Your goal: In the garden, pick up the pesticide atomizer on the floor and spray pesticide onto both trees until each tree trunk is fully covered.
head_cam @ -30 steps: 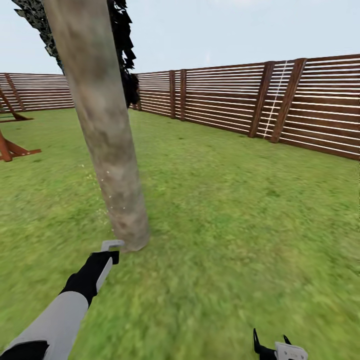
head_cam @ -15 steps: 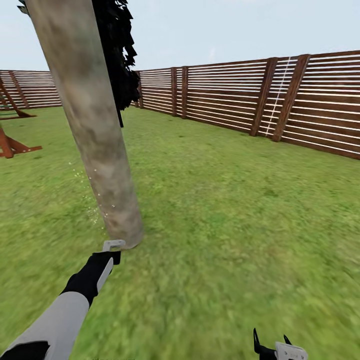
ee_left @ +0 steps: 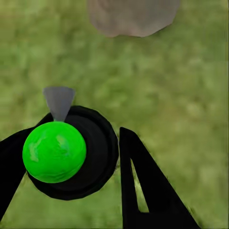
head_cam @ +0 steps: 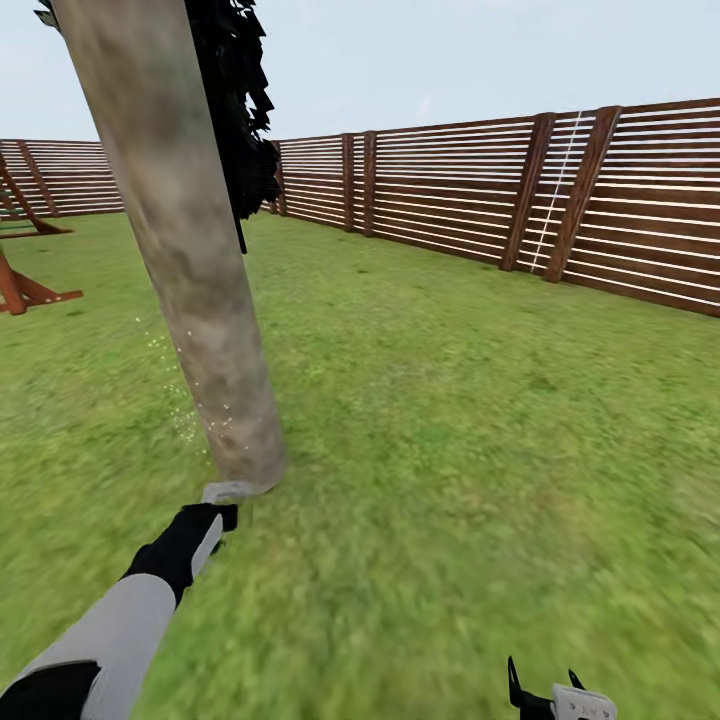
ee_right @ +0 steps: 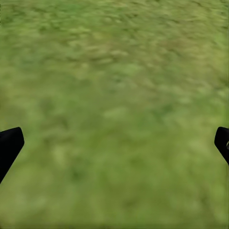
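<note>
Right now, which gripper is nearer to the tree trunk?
Left. The left gripper holds the atomizer just before the base of the tree trunk; the right gripper hangs open, well off over the grass.

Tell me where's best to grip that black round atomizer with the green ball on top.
Grip the black round atomizer by its wide black body, under its green ball, coming from the side opposite the grey cone nozzle. The left pincer flanks it that way, leaving the nozzle free toward the pale grey-beige tree trunk.
</note>
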Tool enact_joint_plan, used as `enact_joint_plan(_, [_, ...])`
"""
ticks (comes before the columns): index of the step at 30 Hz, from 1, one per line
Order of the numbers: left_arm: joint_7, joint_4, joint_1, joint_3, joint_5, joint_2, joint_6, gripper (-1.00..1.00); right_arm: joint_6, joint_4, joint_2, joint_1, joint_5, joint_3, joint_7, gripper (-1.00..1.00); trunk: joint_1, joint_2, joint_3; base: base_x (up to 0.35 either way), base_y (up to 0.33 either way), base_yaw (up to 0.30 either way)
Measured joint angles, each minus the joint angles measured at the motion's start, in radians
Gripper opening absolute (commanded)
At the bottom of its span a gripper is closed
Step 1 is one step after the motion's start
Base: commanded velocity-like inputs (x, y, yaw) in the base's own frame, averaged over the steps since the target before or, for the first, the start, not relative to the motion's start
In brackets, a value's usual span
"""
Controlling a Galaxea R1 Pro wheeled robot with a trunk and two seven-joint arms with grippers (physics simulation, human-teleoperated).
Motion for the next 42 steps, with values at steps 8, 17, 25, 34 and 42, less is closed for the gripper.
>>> enact_joint_plan(8, [-0.217, 0.011, -0.148, -0.009, -0.007, -0.013, 0.26, -1.0, -0.001, 0.0, 0.0, 0.0, 0.0, -0.001, 0.0, 1.0, 0.0, 0.0, 0.0, 0.0, 0.0, 0.0])
enact_joint_plan(17, [-0.173, 0.018, -0.148, -0.029, -0.049, 0.088, 0.275, -1.0, -0.001, 0.0, 0.0, 0.0, 0.0, 0.0, 0.0, 1.0, 0.0, 0.0, 0.0, 0.0, 0.0, 0.0])
enact_joint_plan(25, [-0.169, -0.098, -0.173, -0.044, -0.035, -0.002, 0.377, -1.0, -0.001, 0.0, 0.0, 0.0, 0.0, 0.0, 0.0, 1.0, 0.0, 0.0, 0.0, -0.133, 0.0, 0.0])
enact_joint_plan(34, [-0.169, -0.33, -0.181, -0.045, -0.022, 0.012, 0.536, -1.0, -0.001, 0.0, 0.0, 0.0, 0.0, 0.0, 0.0, 1.0, 0.0, 0.0, 0.0, -0.097, 0.0, 0.0])
enact_joint_plan(42, [-0.168, -0.454, -0.197, -0.039, -0.036, 0.085, 0.546, -1.0, 0.0, 0.0, 0.0, 0.0, 0.0, 0.0, 0.0, 1.0, 0.0, 0.0, 0.0, -0.084, 0.0, 0.0])
